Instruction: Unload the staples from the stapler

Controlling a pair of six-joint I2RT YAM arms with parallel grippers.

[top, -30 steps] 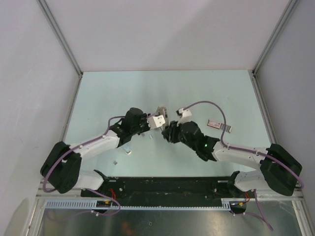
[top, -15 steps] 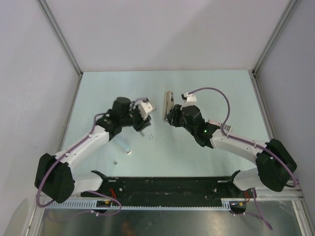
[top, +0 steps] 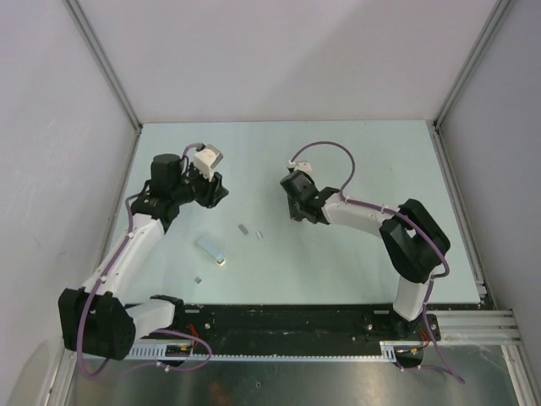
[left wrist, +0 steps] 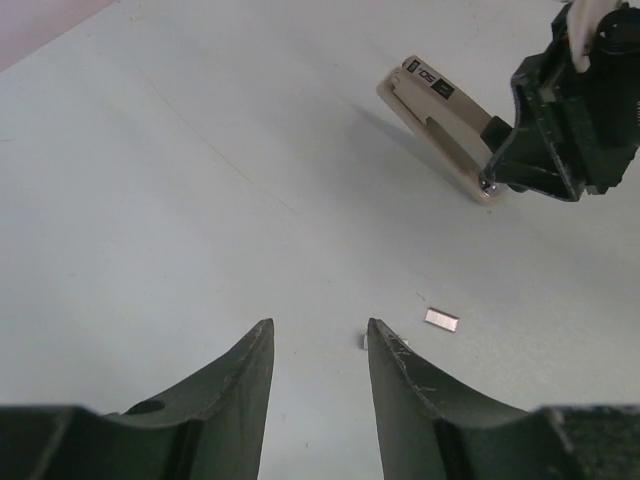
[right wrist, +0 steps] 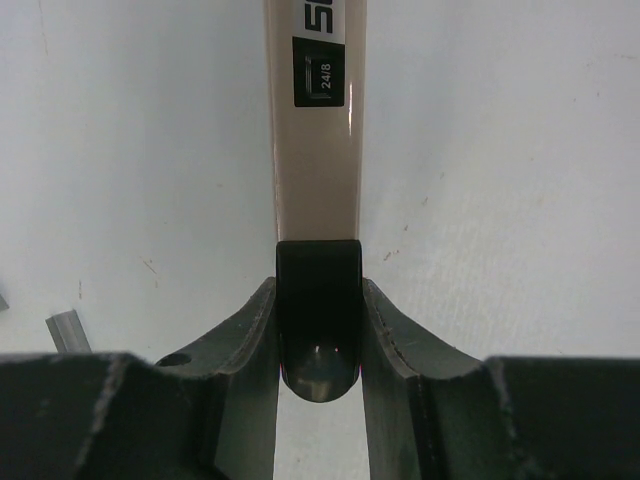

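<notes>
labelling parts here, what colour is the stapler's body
The stapler body is pinkish beige, its front end black; shows best in the right wrist view.

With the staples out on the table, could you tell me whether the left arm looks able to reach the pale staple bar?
Probably yes: the staple bar lies uncovered close to the left gripper, which is open and empty, and nothing stands between them.

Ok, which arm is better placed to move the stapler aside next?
Right. The right hand is clamped on the black end of the stapler. The left hand is open, empty and well apart from it, off to the side.
</notes>
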